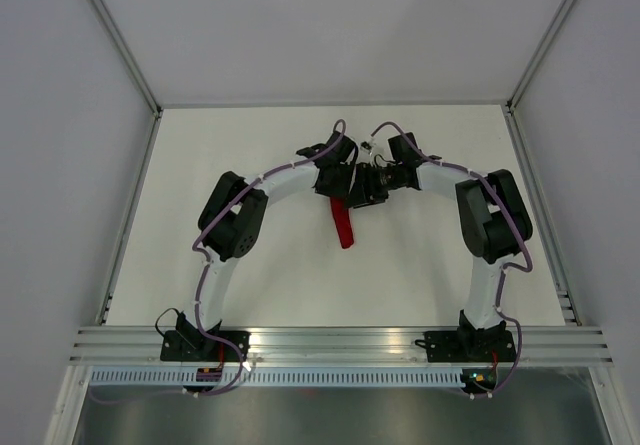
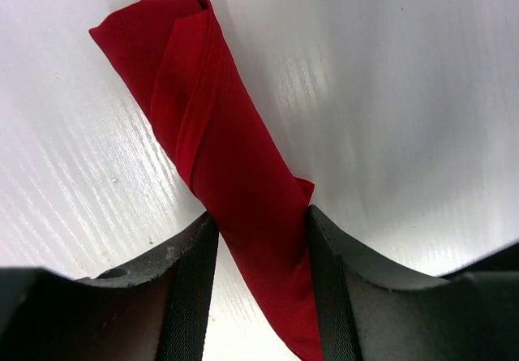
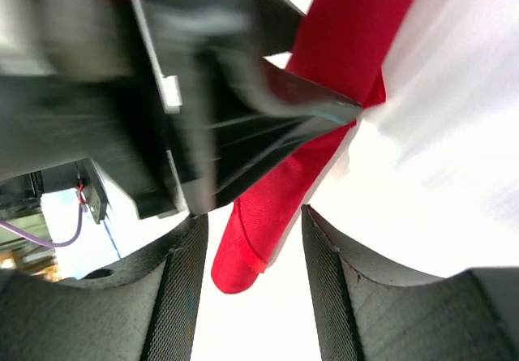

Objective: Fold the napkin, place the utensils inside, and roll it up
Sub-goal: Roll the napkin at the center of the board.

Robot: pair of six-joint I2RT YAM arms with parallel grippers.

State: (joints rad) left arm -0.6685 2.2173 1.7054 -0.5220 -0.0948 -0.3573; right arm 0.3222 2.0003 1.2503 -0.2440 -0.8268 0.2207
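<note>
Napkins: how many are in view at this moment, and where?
1. The rolled red napkin lies mid-table, gripped by the left claw; one end sits loose inside the open right claw. Anything rolled inside it is hidden.

A plain white tabletop (image 1: 420, 265) fills the middle of the overhead view, matte and evenly lit, with soft shadows. Pale grey wall panels close it in on the left (image 1: 60, 165), on the right (image 1: 600, 115) and at the far edge (image 1: 330, 25). Slanting aluminium posts (image 1: 118, 37) rise from both far corners. A ribbed aluminium rail (image 1: 340, 343) runs along the near edge, with a white slotted strip (image 1: 340, 375) just below it and a darker grey surface (image 1: 340, 415) beneath. Seen close from the left wrist, the tabletop shows faint streaked grain and bright glare.
</note>
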